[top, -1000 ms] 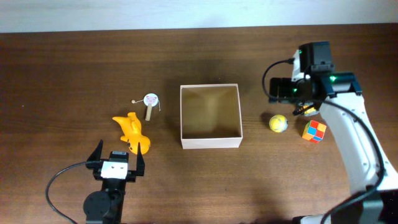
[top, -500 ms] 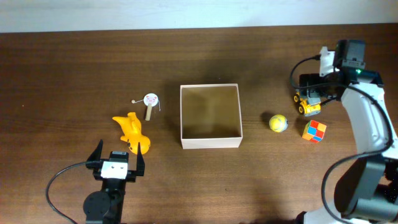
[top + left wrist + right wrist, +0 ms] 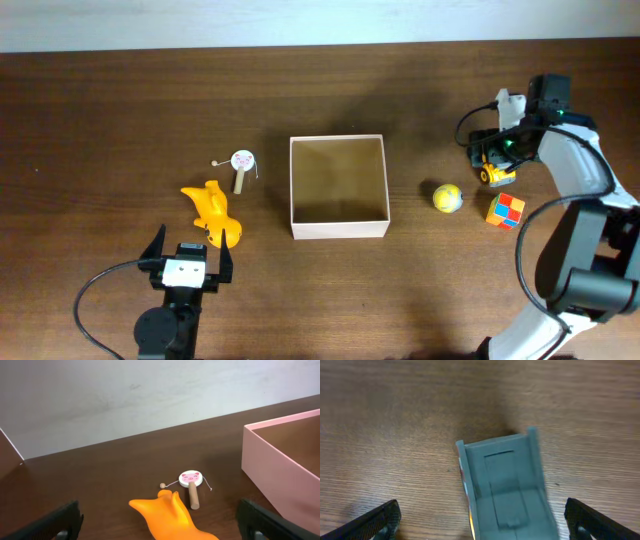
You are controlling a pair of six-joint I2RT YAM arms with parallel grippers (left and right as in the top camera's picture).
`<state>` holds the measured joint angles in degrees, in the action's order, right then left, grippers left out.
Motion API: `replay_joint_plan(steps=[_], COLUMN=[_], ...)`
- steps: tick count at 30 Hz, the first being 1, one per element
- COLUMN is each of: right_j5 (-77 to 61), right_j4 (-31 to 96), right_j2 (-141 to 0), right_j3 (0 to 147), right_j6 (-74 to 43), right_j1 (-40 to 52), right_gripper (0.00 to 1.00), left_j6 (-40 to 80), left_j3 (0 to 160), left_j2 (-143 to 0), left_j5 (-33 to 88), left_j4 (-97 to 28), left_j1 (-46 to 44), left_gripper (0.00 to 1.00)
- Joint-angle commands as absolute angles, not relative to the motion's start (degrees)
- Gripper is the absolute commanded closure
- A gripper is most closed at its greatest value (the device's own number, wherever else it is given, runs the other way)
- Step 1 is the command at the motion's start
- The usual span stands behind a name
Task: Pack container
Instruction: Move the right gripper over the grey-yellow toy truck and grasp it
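We see the right claw [image 3: 482,517] spread wide and gripping nothing, its fingers at either edge of the wrist view with a small toy truck [image 3: 507,490] lying on the wood between them. The container [image 3: 338,229] sits well apart from this claw, at the middle of the table [image 3: 100,110], open side up. A yellow ball [image 3: 447,197] lies between the two, and a coloured cube [image 3: 506,210] is just beside the ball. We see the left claw [image 3: 190,252] likewise released, raised well above the table at the near edge. An orange toy [image 3: 213,213] is close before it, with the container off to its right.
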<state>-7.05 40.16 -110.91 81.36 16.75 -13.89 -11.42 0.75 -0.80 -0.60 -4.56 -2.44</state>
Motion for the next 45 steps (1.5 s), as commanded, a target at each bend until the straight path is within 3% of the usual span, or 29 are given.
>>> replay_joint_plan(steps=[1, 14, 27, 38, 45], right_j5=[-8.6, -8.4, -8.4, -10.8, -25.7], right_j4=[39.7, 38.6, 39.0, 43.9, 55.0], right_j2=[-112.9, -117.8, -118.6, -118.4, -118.3], right_j3=[81.8, 81.5, 81.6, 86.9, 99.2], right_j6=[17.6, 17.6, 17.5, 11.2, 11.3], right_j1=[-13.9, -14.0, -14.0, -13.9, -13.9], right_gripper=[0.01, 0.00, 0.43, 0.45, 0.44], left_j6=[-12.3, -12.3, -12.3, -12.3, -12.3], left_j3=[0.5, 0.5, 0.5, 0.5, 0.5], left_j2=[-0.3, -0.3, -0.3, -0.3, -0.3], left_j5=[0.0, 0.1, 0.1, 0.0, 0.0], left_j4=[-4.8, -4.8, -4.8, -4.8, -4.8], left_j1=[-2.3, -2.3, -2.3, -2.3, -2.3], left_gripper=[0.01, 0.01, 0.01, 0.01, 0.01])
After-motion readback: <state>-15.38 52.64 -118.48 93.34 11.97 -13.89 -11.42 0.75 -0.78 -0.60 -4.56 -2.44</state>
